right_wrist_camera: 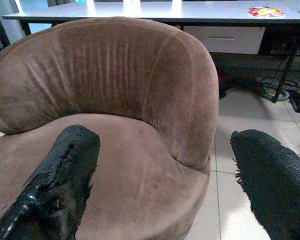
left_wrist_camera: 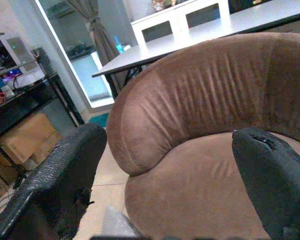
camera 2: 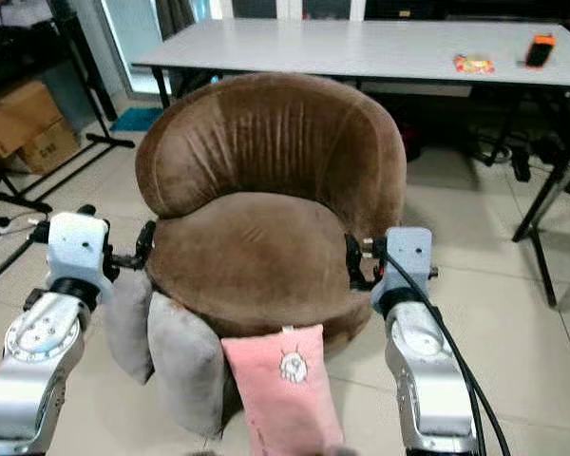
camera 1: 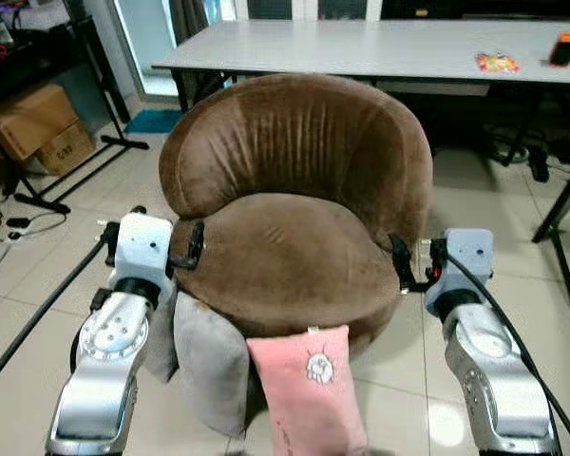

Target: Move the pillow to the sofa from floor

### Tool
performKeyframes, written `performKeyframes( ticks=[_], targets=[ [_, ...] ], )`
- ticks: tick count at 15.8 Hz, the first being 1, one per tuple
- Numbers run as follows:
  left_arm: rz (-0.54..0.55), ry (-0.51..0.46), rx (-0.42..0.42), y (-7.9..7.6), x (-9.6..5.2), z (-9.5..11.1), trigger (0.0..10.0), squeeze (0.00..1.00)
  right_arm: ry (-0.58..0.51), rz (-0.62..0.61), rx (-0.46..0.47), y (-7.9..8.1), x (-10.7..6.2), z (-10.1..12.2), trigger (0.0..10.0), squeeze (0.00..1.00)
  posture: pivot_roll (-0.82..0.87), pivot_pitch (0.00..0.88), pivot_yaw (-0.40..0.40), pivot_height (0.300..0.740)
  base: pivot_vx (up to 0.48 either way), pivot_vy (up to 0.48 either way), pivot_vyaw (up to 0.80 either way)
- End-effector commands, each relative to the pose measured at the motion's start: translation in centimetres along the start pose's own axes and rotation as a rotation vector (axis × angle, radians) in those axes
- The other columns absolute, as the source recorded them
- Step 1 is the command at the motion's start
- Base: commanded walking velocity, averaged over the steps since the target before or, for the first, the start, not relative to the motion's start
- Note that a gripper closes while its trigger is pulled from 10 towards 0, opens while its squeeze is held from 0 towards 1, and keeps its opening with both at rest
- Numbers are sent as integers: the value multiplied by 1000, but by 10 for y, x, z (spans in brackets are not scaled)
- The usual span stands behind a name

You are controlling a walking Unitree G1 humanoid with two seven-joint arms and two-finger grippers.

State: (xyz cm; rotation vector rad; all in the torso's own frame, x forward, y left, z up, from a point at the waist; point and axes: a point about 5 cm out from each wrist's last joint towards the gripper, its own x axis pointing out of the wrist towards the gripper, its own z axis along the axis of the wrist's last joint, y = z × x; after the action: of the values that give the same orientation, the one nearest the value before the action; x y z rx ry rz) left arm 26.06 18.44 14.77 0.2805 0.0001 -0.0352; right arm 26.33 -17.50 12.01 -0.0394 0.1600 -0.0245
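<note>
Sofa [camera 1: 294, 256] seat bare; pink pillow [camera 1: 309, 399] leans against its front.

Sofa [camera 1: 294, 218]: landmark, centre of floor. Pillow [camera 1: 309, 399]: on floor, leaning against sofa's front edge. Two further cushions [camera 1: 209, 366]: on floor, against sofa's front-left, just beside the pillow. Table [camera 1: 361, 47]: behind sofa. Cardboard boxes [camera 1: 33, 123]: well left of sofa, behind it. Left gripper [camera 1: 185, 252]: at sofa's left flank. Right gripper [camera 1: 404, 266]: at sofa's right flank.
</note>
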Motion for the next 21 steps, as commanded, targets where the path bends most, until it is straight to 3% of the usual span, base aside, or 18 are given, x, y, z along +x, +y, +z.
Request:
performKeyframes(
  ticks=[1, 4, 6, 9, 10, 11, 12, 13, 14, 18, 19, 21],
  targets=[
    [-1, 16, -8, 1, 0, -5, 10000, 0, -4, 7, 2, 1, 0, 0, 10000, 0, -149, 0, 84, 655, 0, 0, 0],
    [-1, 24, -20, -1, -1, -6, 10000, 0, -4, 10, -4, 1, -1, 0, 10000, 0, -149, 0, 81, 625, 0, 0, 0],
    [-7, 49, -76, -3, -2, -8, 10000, 0, -14, 15, -14, 2, 0, 1, 10000, 0, -148, 0, 77, 602, 0, 0, 0],
    [-12, 43, -73, -2, -3, -8, 10000, 0, -13, 22, -9, 3, 1, 1, 10000, 0, -144, 0, 71, 602, 0, 0, 0],
    [-19, 41, -66, -2, -3, -8, 10000, 208, -13, 25, -10, 3, 2, 1, 10000, 0, -143, 0, 69, 602, 0, 0, 0],
    [-22, 40, -61, -2, -4, -8, 10000, 894, -13, 28, -9, 3, 2, 1, 10000, 0, -143, 0, 69, 602, 0, 0, 0],
    [-28, 42, -69, -2, -4, -8, 10000, 1000, -21, 40, -4, 4, 2, 2, 10000, 0, -142, 0, 69, 602, 0, 0, 0],
    [-36, 43, -73, -3, -3, -8, 10000, 1000, -35, 39, -9, 4, 2, 3, 10000, 353, -142, 0, 69, 602, 0, 0, 0],
    [-39, 41, -72, -3, -3, -8, 10000, 1000, -52, 29, -41, 2, 1, 4, 10000, 1000, -142, 0, 69, 602, 0, 0, 0],
    [-36, 28, -56, -3, -1, -8, 10000, 1000, -38, 3, 4, -6, 1, 4, 10000, 1000, -148, 0, 73, 602, 0, 0, 0],
    [-32, 26, -51, -3, -1, -7, 10000, 1000, -55, -8, -86, -7, 2, 5, 10000, 1000, -148, 0, 73, 602, 0, 0, 0],
    [-23, 24, -43, -3, -1, -7, 10000, 1000, -73, -14, -137, -8, 2, 5, 10000, 1000, -148, 0, 73, 602, 0, 0, 0]
  ],
)
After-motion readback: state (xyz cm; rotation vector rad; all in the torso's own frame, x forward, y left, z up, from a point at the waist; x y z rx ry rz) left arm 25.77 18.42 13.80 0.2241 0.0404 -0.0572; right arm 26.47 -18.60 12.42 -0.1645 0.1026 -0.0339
